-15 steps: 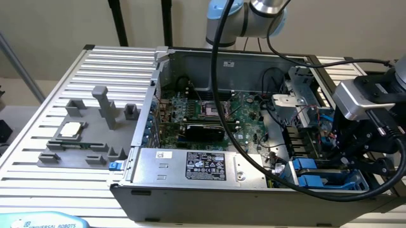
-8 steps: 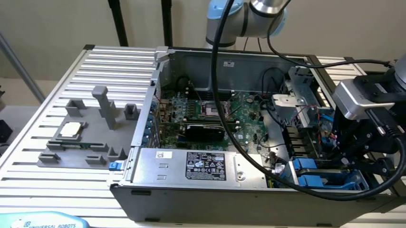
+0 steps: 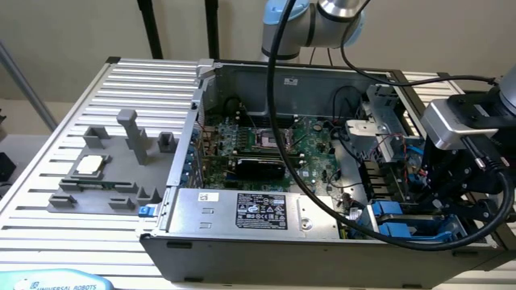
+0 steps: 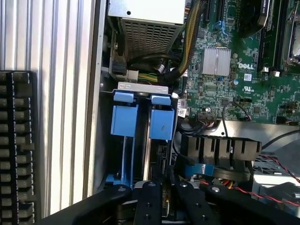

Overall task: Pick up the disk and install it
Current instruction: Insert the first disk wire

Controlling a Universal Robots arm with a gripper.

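The disk (image 4: 161,125) stands on edge in the drive bay at the case's front corner, its blue carrier tab facing the camera and its silver edge running back toward my gripper (image 4: 168,199). My gripper's black fingers (image 4: 150,201) close around the disk's near end. In the exterior view the gripper (image 3: 463,208) hangs low at the exterior view's right, over the blue carriers (image 3: 403,229) in the bay.
A second blue carrier (image 4: 124,119) fills the neighbouring slot. The silver power supply (image 3: 258,211), motherboard (image 3: 266,145), black connector block (image 4: 220,147) and red wires (image 4: 276,166) crowd the bay. A grey fixture (image 3: 105,175) holding a small silver chip (image 3: 90,163) sits outside the case.
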